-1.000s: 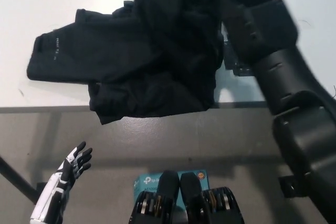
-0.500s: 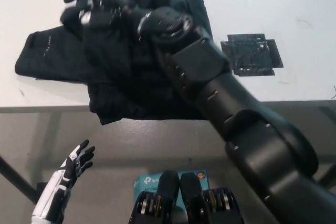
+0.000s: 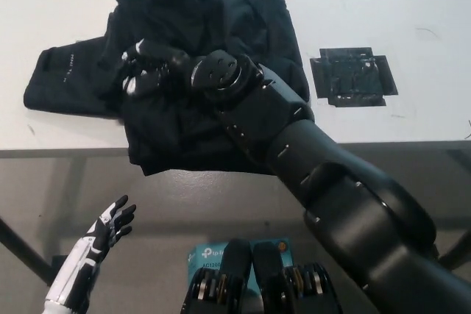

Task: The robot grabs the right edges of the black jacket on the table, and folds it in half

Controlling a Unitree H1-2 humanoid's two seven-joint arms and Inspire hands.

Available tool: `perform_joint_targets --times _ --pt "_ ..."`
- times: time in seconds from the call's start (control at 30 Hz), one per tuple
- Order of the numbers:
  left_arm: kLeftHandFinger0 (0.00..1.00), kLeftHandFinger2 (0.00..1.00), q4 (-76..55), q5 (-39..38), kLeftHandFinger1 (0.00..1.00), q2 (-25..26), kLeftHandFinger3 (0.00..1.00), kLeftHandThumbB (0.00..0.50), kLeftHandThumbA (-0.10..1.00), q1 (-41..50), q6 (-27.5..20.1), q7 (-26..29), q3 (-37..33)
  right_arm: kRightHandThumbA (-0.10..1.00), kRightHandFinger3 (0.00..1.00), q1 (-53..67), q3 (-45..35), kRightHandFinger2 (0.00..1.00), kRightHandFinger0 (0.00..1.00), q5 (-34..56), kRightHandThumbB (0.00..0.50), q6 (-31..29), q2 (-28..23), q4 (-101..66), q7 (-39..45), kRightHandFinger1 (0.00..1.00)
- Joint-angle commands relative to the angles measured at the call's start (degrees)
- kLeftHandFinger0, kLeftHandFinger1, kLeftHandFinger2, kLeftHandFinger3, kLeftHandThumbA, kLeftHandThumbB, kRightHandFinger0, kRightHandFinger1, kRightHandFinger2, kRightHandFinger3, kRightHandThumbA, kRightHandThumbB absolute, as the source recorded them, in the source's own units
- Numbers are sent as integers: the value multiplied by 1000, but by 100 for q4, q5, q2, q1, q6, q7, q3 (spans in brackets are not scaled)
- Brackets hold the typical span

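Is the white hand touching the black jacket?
No, the white left hand hangs open below the table edge at lower left, well apart from the black jacket lying on the table.

A white table fills the far half of the scene, its near edge running straight from left to right. On its right part lies a flat black patch with ragged edges. Below the edge, a grey floor spreads near. A dark bar crosses the near left corner diagonally. A teal box sits at the near middle.
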Motion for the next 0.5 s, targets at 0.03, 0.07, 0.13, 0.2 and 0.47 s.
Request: perform_joint_targets --times 0.03,0.07,0.13,0.2,0.47 --pt "1000 1000 -181 38 1000 139 1000 189 1000 -87 55 -119 -52 788 1000 -778 -151 1000 1000 98 487 291 -213 -457 1552 1000" --pt "1000 1000 -183 54 1000 134 1000 213 1000 -94 74 -112 -55 810 1000 -869 -264 1000 1000 220 467 390 -243 -564 1653 1000" --pt "1000 1000 -173 81 1000 131 1000 234 1000 -112 86 -109 -59 912 1000 -1039 -283 1000 1000 165 491 494 -291 -721 1688 1000" --pt "1000 1000 -162 119 1000 144 1000 213 1000 -95 58 -125 -80 991 1000 -1161 -321 1000 1000 140 500 654 -312 -966 1648 1000" --pt "1000 1000 -53 85 1000 84 1000 162 1000 -116 76 -134 -102 1000 1000 -1900 -426 1000 1000 27 493 837 -546 -1750 1846 1000"
